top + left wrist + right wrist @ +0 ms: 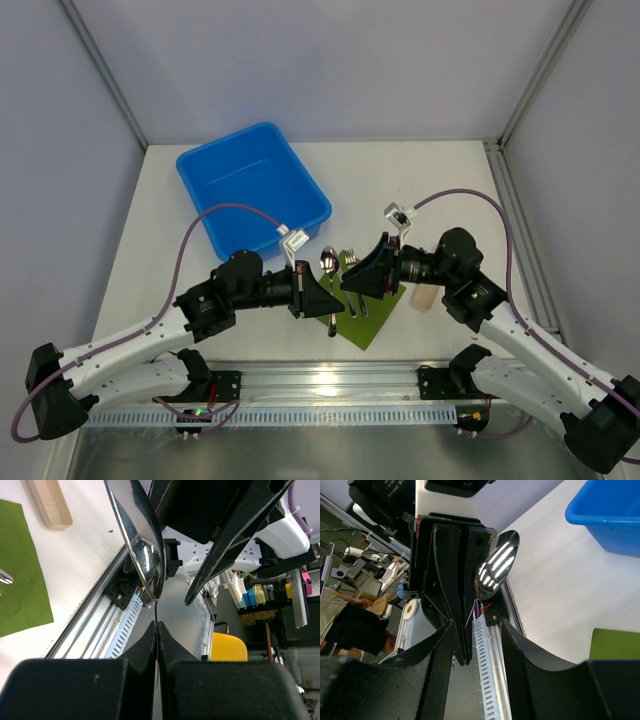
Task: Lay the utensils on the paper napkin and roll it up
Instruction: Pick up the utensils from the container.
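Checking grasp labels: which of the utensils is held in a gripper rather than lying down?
The spoon: its handle is pinched in the shut left gripper, which lifts it off the table. The fork lies loose by the green napkin.

A blue bin point(252, 190) stands on the white desk point(440, 180), left of centre in the upper half of the top view. A beige cylinder point(424, 297) lies right of centre. A metal rail point(330, 375) runs along the desk's lower edge.

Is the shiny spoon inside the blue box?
No, the spoon is pinched in the left fingers near the green napkin, well outside the blue box.
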Robot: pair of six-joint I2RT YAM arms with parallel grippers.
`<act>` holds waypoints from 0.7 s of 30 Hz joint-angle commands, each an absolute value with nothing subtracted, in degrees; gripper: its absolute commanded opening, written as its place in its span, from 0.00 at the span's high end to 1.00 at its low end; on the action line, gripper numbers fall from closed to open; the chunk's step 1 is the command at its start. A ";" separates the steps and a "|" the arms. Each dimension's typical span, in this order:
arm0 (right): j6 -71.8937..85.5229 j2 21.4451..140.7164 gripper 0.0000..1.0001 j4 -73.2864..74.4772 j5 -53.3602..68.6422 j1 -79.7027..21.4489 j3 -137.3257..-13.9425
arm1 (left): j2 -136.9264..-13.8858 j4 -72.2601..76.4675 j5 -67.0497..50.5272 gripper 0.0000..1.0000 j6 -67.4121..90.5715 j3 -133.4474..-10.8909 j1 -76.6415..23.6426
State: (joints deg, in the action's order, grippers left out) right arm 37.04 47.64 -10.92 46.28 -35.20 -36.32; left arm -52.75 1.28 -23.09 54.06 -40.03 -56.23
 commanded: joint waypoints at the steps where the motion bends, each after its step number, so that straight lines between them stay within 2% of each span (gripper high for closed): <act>1: 39.29 48.51 0.55 -15.73 47.81 -35.60 -37.44 | -51.68 5.36 -24.35 1.00 54.75 -40.60 -56.78; 19: 40.78 51.41 0.68 -18.28 45.09 -40.08 -39.20 | -52.65 5.89 -23.38 1.00 55.11 -41.13 -58.27; 21: 40.61 51.68 0.73 -18.37 44.91 -40.34 -39.37 | -53.08 5.89 -23.38 1.00 55.11 -41.31 -58.27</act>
State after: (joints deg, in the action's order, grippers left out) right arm 40.66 51.35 -15.38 45.74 -39.72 -36.53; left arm -52.77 3.14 -23.14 55.13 -40.03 -57.95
